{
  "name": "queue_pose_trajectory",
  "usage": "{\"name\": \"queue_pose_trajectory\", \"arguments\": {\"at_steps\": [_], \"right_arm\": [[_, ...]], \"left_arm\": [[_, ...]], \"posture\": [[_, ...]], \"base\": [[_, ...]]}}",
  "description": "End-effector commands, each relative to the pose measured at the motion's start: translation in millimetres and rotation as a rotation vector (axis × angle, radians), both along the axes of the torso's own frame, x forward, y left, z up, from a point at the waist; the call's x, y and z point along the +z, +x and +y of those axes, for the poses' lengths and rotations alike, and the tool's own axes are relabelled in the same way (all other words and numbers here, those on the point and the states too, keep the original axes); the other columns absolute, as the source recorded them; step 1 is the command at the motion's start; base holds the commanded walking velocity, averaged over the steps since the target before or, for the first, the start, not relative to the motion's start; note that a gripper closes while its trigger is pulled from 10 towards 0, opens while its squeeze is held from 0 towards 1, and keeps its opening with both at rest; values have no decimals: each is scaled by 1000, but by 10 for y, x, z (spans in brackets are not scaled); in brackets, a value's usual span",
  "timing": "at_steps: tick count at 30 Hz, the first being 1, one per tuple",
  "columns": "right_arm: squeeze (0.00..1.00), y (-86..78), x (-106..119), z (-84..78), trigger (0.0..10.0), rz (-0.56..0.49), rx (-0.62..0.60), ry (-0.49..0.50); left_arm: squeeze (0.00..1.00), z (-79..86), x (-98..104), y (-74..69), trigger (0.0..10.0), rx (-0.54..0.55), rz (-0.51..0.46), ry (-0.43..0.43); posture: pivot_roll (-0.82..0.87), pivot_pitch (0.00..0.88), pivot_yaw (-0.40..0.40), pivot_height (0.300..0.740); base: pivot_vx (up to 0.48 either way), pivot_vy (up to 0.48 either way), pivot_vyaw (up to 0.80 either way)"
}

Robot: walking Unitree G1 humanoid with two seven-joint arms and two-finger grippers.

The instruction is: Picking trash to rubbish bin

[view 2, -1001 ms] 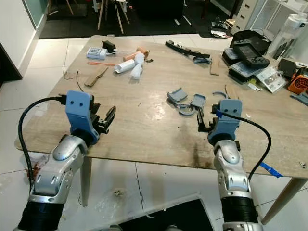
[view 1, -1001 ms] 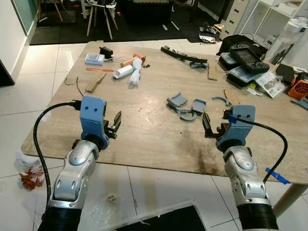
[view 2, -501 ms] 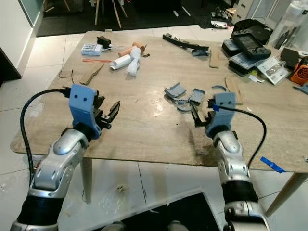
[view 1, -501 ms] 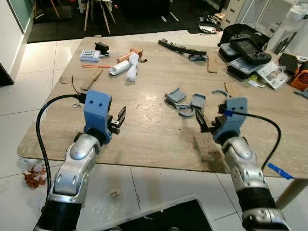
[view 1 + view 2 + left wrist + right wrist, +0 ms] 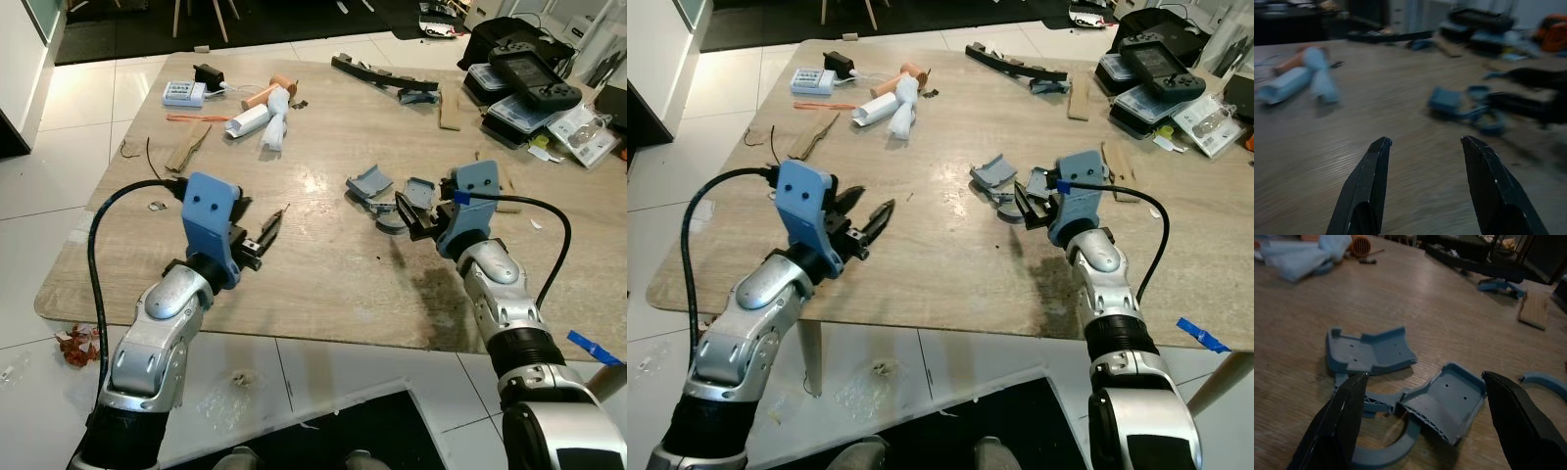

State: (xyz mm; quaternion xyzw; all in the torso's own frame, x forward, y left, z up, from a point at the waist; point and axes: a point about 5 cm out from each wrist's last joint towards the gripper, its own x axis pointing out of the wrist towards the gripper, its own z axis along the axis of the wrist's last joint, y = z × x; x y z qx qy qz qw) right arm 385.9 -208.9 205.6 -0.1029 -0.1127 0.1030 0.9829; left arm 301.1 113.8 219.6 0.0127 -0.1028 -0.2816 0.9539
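Both grippers have advanced over the wooden table [image 5: 323, 294] — the right gripper [image 5: 1425, 396], fingers spread, hovers just short of the blue plastic pieces [image 5: 1400, 377]; the left gripper [image 5: 1425, 147], also spread and empty, sits well apart from them.

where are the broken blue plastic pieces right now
The blue plastic pieces lie mid-table toward the robot's right, just ahead of the open right gripper.

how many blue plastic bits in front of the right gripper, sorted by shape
flat blue plastic shell pieces: 2
curved blue plastic arc pieces: 2
total: 4
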Motion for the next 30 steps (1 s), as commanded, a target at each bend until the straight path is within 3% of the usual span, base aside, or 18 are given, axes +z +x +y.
{"name": "queue_pose_trajectory", "arguments": {"at_steps": [1,16,25,26,27,28,29,30], "right_arm": [[0,2,-21,-13,10000,8,8,-28],[0,35,-146,-183,10000,115,-9,-76],[0,28,-182,-243,10000,134,-32,-45],[0,27,-183,-248,7882,136,-33,-41],[0,27,-185,-252,6980,138,-33,-38],[0,27,-185,-252,6980,138,-33,-38],[0,27,-188,-254,4588,141,-34,-37],[0,28,-191,-258,2980,145,-34,-38]], "left_arm": [[0,-72,-16,-56,10000,-54,8,-2],[0,-167,25,-87,10000,-131,8,2],[0,-204,15,-91,10000,-136,17,-16],[0,-207,20,-89,10000,-136,17,-20],[0,-211,23,-87,10000,-137,17,-22],[0,-211,23,-87,10000,-137,17,-22],[0,-215,26,-85,10000,-139,17,-25],[0,-219,28,-85,10000,-141,16,-25]], "posture": [[16,297,18,740],[33,313,27,740],[32,312,25,740],[32,312,25,740],[31,313,23,740],[31,313,23,740],[31,313,23,740],[29,314,21,740]], "base": [[0,0,0],[0,0,0],[0,0,0],[0,0,0],[0,0,0],[0,0,0],[0,0,0],[0,0,0]]}}
